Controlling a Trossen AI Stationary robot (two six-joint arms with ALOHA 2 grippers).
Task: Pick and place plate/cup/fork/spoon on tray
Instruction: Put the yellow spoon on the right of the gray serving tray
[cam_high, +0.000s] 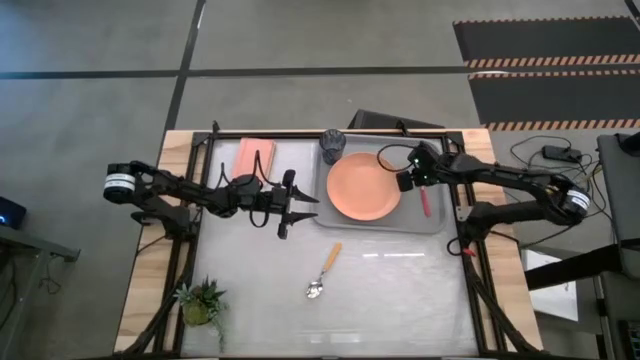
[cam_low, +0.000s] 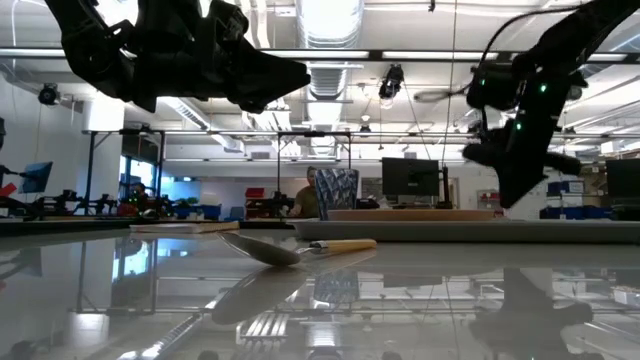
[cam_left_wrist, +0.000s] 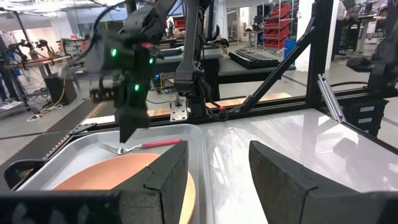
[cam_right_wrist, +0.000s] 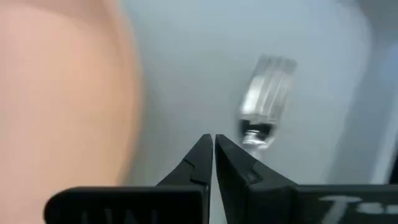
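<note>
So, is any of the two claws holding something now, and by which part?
Nothing is held. The right claw is shut and empty above the tray, with the fork lying on it. The left claw is open and empty.

The plate (cam_right_wrist: 62, 93) was blurred and cut off at the right wrist picture's edge; the fork (cam_right_wrist: 264, 102) beside it was only a little blurred.

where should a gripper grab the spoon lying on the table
Take the small spoon by its orange-tan handle, coming straight down from above. It lies flat on the white table, apart from everything else, and the slim straight handle suits a pinch across its width better than the rounded metal bowl.
</note>
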